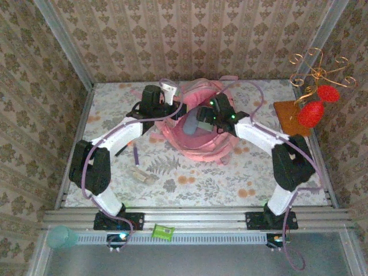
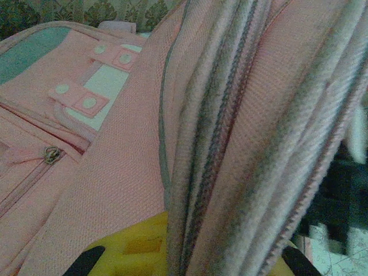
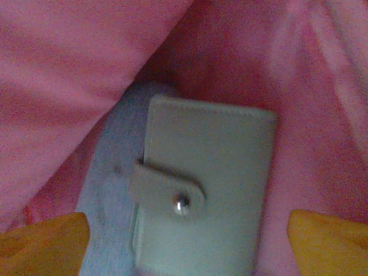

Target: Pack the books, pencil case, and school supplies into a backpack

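Overhead view looks down from behind; wrist views sit against, perhaps inside, the backpack (image 1: pixel 190 146).

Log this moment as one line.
left gripper: jaws shut on backpack rim | right gripper: jaws open above pencil case inside backpack | purple pen: not yet packed

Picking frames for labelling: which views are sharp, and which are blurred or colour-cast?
Top external: evenly lit, slightly soft, backpack readable. Left wrist: zip pull fairly crisp, backpack fabric smeared toward the right. Right wrist: pink cast, pale snap case soft, yellow fingers at the bottom corners blurred.
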`<move>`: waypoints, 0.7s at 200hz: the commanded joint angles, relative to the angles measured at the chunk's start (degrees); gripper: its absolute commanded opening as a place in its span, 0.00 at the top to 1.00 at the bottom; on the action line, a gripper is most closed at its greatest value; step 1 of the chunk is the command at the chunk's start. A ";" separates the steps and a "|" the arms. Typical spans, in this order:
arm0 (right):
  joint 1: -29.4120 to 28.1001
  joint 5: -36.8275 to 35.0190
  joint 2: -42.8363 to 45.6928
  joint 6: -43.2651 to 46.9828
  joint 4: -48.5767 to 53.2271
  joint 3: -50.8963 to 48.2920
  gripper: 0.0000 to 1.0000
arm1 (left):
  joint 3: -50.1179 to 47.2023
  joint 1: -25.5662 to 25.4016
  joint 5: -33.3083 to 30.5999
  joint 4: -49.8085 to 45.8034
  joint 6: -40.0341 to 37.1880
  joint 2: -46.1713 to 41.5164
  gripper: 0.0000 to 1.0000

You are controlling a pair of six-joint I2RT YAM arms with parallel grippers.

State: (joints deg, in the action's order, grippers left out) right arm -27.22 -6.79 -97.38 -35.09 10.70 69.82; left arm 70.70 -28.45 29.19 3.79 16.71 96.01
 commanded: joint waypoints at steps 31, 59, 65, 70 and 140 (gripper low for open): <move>-1.99 6.08 5.70 -3.06 -6.69 -10.77 0.39 | 3.31 -0.20 4.97 6.61 0.95 -3.62 1.00; -1.57 6.38 -1.41 -3.82 -10.64 -6.83 0.53 | 3.11 -0.47 6.65 5.74 0.84 -3.80 1.00; -1.47 6.29 -3.25 -4.07 -11.61 -5.19 0.54 | 3.28 -0.47 7.24 5.02 0.78 -3.88 1.00; -1.44 5.87 -4.19 -4.13 -12.49 -4.39 0.55 | 3.52 -0.55 7.28 4.38 0.78 -3.94 1.00; 0.85 8.54 -3.30 -1.94 -22.87 -4.66 0.55 | 1.90 -1.18 9.22 0.82 4.69 -7.50 1.00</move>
State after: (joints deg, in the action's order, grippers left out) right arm -26.81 1.10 -107.00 -39.05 -6.63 69.52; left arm 70.94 -28.29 32.32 1.61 18.33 94.89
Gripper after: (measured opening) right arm 0.435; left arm 0.145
